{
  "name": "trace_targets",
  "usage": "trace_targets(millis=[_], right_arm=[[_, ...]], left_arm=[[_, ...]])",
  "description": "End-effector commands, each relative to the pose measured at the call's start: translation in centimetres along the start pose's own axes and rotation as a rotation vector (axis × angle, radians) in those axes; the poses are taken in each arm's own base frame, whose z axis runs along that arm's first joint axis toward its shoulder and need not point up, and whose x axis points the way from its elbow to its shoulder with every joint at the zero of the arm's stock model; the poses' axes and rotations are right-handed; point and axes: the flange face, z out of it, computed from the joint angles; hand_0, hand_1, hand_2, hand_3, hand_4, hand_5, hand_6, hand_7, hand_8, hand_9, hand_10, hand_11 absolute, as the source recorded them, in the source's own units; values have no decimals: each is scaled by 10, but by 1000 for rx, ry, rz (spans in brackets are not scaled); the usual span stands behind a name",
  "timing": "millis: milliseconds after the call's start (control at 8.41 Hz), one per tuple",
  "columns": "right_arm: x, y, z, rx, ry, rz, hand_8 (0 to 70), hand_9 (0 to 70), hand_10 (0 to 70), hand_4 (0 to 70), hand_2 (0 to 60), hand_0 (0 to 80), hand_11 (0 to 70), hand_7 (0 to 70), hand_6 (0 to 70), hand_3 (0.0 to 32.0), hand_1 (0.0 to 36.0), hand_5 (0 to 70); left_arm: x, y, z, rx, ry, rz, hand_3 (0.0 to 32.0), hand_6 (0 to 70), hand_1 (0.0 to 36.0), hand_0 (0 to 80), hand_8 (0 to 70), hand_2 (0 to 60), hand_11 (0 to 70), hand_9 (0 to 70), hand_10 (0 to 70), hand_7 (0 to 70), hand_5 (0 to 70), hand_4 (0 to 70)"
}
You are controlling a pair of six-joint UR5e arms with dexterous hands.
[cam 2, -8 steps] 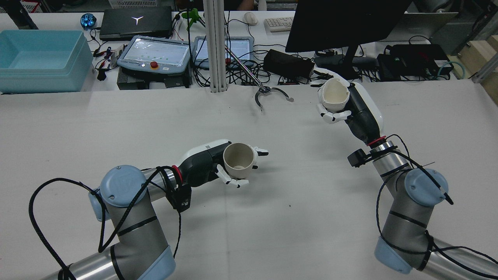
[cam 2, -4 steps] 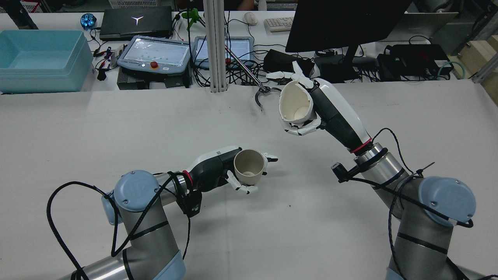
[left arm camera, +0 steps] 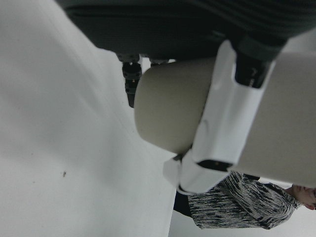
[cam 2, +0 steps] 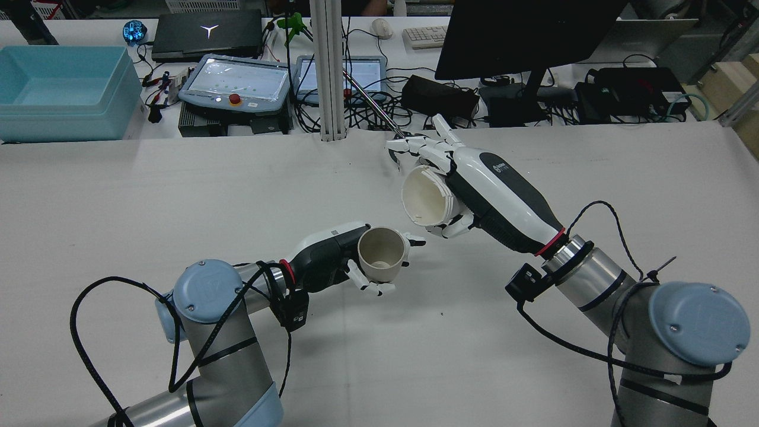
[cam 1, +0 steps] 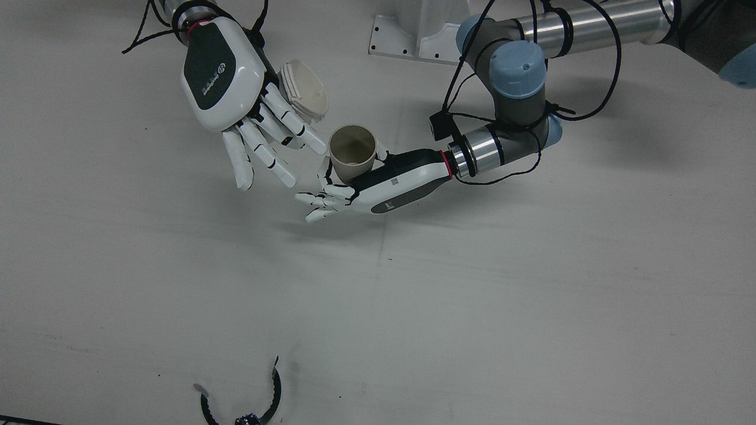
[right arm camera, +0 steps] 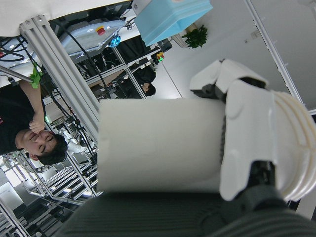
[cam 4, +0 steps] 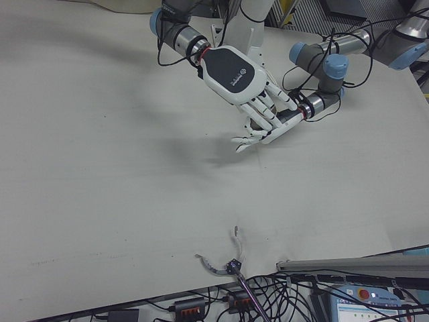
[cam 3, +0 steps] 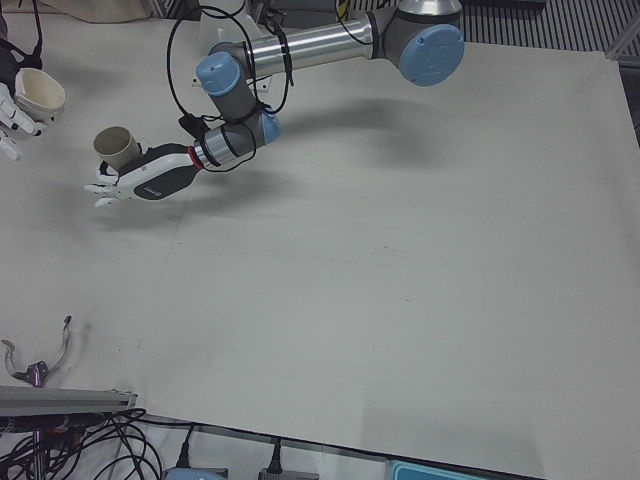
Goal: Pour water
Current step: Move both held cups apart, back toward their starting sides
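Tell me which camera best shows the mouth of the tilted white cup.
Rear view: the tilted white cup in the right hand faces it, mouth open. Front view shows only its ribbed rim; right hand view its side; left-front view a partial glimpse; right-front view hides it.

Two arms of brushed silver tube with pale blue joint caps, bound by black straps and trailing loose black cables. A red ring marks each wrist, beside a small black camera box. Left hand (cam 2: 332,252) and right hand (cam 2: 474,190): glossy white shell with a black panel bearing small white lettering, and white segmented fingers (cam 1: 260,147) with dark joints.
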Motion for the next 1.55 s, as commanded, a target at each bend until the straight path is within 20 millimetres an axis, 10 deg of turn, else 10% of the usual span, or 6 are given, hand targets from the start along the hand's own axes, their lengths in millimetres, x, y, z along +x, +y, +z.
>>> trace_targets(millis=[0,238,713,951,1189,1427], right_arm=[[-4,5,-5,-7,29,-98,130,152,0,119,368,582,0,453,419,0,292,135],[-16,9,1,-4,-1,-83,170,189,0,289,391,582,0,425,458,0,280,137],[-16,-12,2,116,-23,28,194,241,0,324,409,578,0,609,536,0,277,142],[-4,-52,-9,285,-46,208,200,244,0,369,390,531,0,536,502,0,226,125],[64,-121,-13,415,-58,407,235,290,0,313,353,508,6,510,489,0,198,124],[92,-155,-30,468,-42,445,237,284,0,300,354,505,0,520,502,0,196,124]], left_arm=[[-1,-4,-2,3,-1,0,0,197,360,800,72,600,223,18,133,121,700,700],[-2,-5,-1,-2,0,0,0,195,360,800,72,600,222,18,133,119,700,700],[21,-28,-20,19,27,-2,0,195,360,800,72,600,223,18,133,116,700,700],[96,-124,-134,150,138,-37,0,184,360,800,67,600,218,11,130,109,700,700],[194,-182,-261,255,290,-22,0,188,360,800,69,600,218,11,130,112,700,700],[207,-247,-417,388,398,0,0,186,360,800,67,600,219,13,130,113,700,700]])
